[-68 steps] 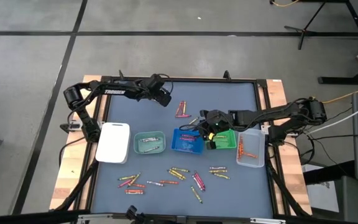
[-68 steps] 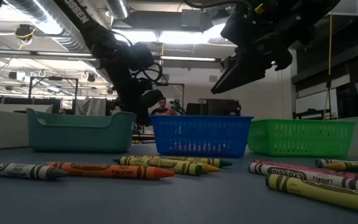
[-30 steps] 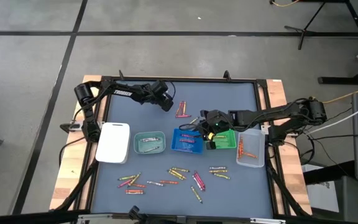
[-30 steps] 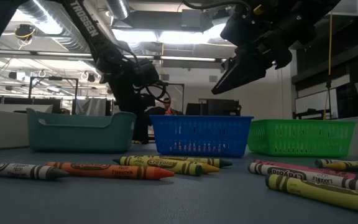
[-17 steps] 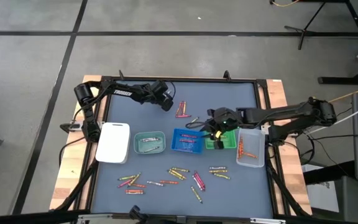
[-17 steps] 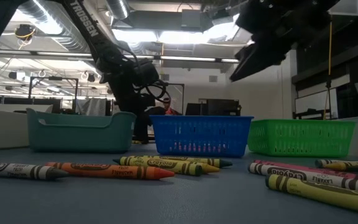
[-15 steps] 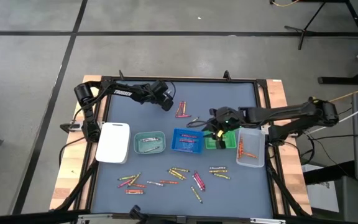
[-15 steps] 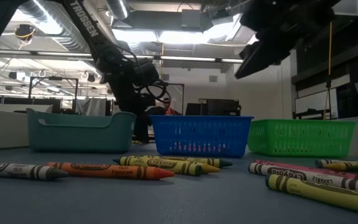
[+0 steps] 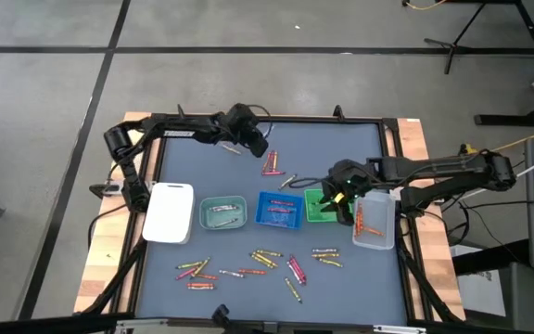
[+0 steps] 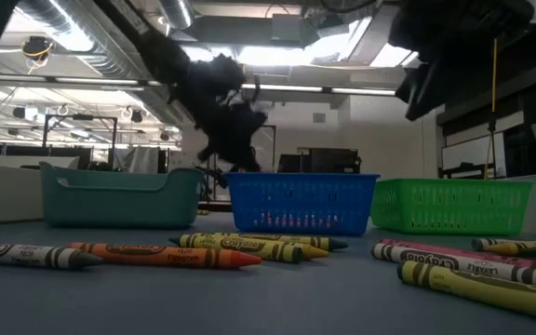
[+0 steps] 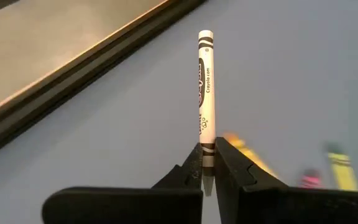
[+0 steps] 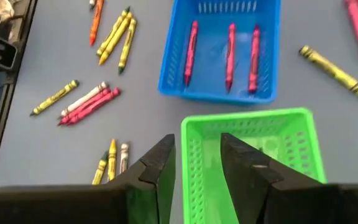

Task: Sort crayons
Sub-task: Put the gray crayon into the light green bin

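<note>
My left gripper (image 9: 260,147) is at the far middle of the table, shut on a white crayon (image 11: 205,93); it shows blurred in the low view (image 10: 223,140). My right gripper (image 12: 197,168) is open and empty above the green tray (image 12: 253,155), which stands right of the blue tray (image 9: 279,210); the right gripper also shows in the high view (image 9: 341,198). Red crayons (image 12: 229,53) lie in the blue tray. Loose crayons lie in a group (image 9: 270,166) on the far middle of the mat, and several more (image 9: 267,260) lie on the near part. My left gripper pinches the white crayon by one end (image 11: 207,148) between its two fingertips. The fingers lie along the crayon, which sticks straight out beyond them over the mat. It looks lifted clear of the table.
A white tray (image 9: 170,212), a teal tray (image 9: 222,212) and a clear tray (image 9: 374,221) with orange crayons stand in the same row as the blue and green ones. The table's raised frame (image 11: 73,81) runs close behind my left gripper.
My left gripper has risen from the mat and gone a little toward the table's right edge. My right gripper has gone from the blue tray's right edge toward the table's right edge, over the green tray.
</note>
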Tool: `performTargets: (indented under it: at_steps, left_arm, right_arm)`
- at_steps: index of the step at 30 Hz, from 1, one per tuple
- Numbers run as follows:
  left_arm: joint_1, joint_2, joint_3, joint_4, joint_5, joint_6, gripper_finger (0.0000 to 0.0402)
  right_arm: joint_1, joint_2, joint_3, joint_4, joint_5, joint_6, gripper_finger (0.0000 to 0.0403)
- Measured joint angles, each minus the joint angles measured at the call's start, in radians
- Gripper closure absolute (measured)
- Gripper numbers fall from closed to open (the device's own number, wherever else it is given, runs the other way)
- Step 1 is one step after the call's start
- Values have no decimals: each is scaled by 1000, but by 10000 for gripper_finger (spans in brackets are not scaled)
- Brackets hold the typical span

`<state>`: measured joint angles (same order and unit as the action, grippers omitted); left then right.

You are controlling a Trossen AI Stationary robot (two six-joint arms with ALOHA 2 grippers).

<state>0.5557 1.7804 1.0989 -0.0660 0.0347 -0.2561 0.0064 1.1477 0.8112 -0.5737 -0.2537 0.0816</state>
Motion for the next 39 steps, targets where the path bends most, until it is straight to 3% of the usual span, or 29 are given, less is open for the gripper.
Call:
performTargets:
  at_steps: [6,13,20,25,33,39]
  left_arm:
    - [-85,-142,12,-146,83,24,399]
    - [-289,-264,12,-484,80,14,398]
    - [-529,-265,12,-702,-66,-146,397]
    - [-670,-264,12,-739,-153,-288,397]
    - [-807,-264,12,-785,-235,-442,397]
    - [-862,-264,12,-891,-264,-471,397]
  right_arm:
    - [109,0,0,-41,11,1,276]
    - [265,0,0,-53,157,102,276]
    - [391,0,0,-63,236,199,276]
    - [477,0,0,-64,286,281,276]
    - [617,37,0,-64,396,388,276]
    - [685,105,0,-64,431,389,276]
